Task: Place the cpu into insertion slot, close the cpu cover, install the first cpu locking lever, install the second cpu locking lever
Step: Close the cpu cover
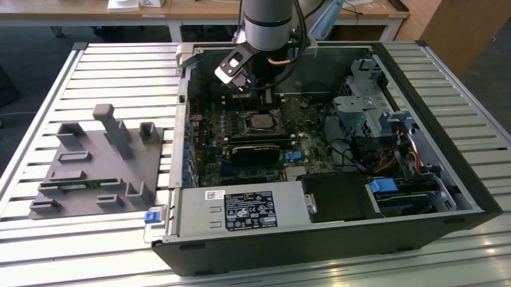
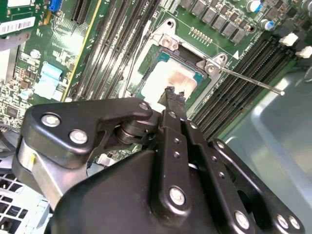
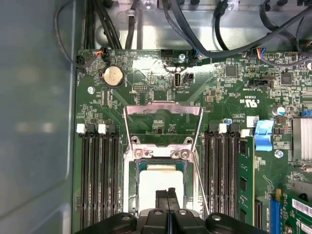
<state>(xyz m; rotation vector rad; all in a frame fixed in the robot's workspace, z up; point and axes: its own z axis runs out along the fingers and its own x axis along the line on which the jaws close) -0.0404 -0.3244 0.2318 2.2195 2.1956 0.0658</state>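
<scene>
- cpu (image 3: 158, 178): one edge hidden beneath the closed fingers (image 3: 162, 200) in both wrist views; cannot tell whether they touch it.
- insertion slot (image 3: 129, 190): same side covered by the gripper (image 3: 168, 191) body and cut by the picture's edge.
- lever rod (image 3: 200, 183): one end lost behind the gripper body.
- arm (image 1: 267, 24): upper part cut off in the exterior view.
</scene>
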